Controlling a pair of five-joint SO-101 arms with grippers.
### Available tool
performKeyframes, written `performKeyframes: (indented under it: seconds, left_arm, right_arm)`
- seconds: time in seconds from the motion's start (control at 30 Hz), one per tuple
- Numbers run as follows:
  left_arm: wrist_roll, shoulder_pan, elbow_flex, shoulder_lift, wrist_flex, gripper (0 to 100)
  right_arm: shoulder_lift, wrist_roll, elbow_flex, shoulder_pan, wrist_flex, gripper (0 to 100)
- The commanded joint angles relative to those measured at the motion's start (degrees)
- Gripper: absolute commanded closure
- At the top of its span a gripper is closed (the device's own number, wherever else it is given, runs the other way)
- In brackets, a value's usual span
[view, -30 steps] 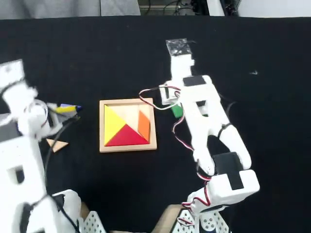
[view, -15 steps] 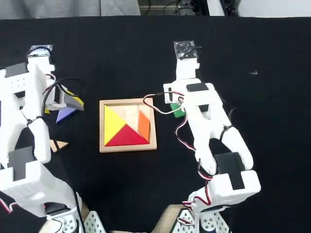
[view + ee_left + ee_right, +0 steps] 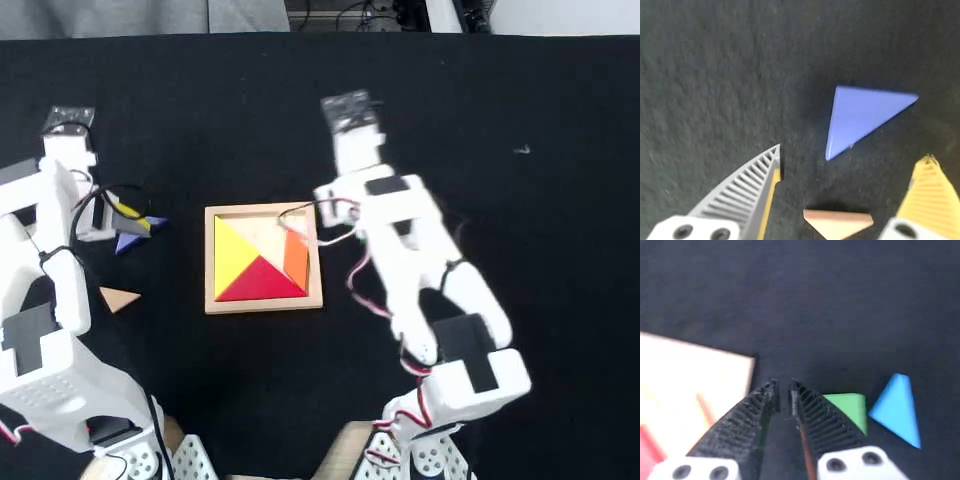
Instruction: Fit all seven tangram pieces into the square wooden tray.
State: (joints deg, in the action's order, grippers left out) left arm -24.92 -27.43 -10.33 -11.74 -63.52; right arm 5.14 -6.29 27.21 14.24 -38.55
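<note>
My jaws stand wide apart above the black tabletop [image 3: 715, 75], one grey and ribbed, the other yellow. A blue triangle [image 3: 862, 117] lies flat on the cloth just past their tips, in line with the gap. Nearer to me, a tan triangle [image 3: 837, 222] lies between the jaws, apart from the blue one.

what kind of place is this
Likely a robotics lab bench: a white left arm and right arm at a black-covered table, a wooden tangram tray between them, cables along the far edge.
</note>
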Motion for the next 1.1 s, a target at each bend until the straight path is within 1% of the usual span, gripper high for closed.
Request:
performKeyframes:
  seconds: [0.0,0.07,0.2,0.27,0.33,0.4,0.43,0.57,0.7,0.87,0.93,1.07]
  left_arm:
    - [-0.44,-1.89,-0.22,0.88,1.32,61]
    - [1.58,-3.03,-0.31,0.44,0.97,61]
    - [13.1,-4.18,-3.56,1.23,-4.84,61]
    - [18.46,-4.53,-5.93,1.76,-6.15,61]
    - [22.42,-4.18,-10.77,2.46,-3.69,61]
    - [24.97,-3.38,-16.84,2.81,2.55,61]
    - [25.58,-3.47,-18.95,3.34,4.66,61]
    - [26.46,-5.85,-22.64,10.64,6.42,61]
    - [28.22,-4.62,-31.96,16.7,15.82,61]
    - [28.22,-3.47,-38.46,24.44,20.22,61]
    - [28.22,-3.47,-40.22,25.67,22.15,61]
    - [28.48,-3.56,-40.48,25.85,22.59,61]
  right_arm:
    - [-2.51,-2.46,0.13,5.27,-0.18,98.7]
    - [-2.07,-2.46,0.04,6.24,0.09,98.8]
    - [-2.07,-2.73,-0.22,6.59,0.35,98.8]
    - [-1.8,-2.73,-1.1,7.65,0.35,98.8]
    - [-0.13,-2.73,-2.07,8.62,0.35,98.8]
    - [2.77,-2.46,-3.82,9.85,-0.18,98.8]
    - [4.18,-2.46,-4.97,10.2,-1.05,98.8]
    - [8.57,-2.46,-11.12,10.2,-6.77,98.8]
    - [10.95,-2.46,-13.05,10.02,-7.91,98.8]
    - [10.86,-2.46,-12.97,10.46,-9.93,98.8]
    - [9.98,-2.46,-13.14,10.2,-11.78,98.8]
    - [4.35,-2.29,-12.44,8.09,-12.66,98.8]
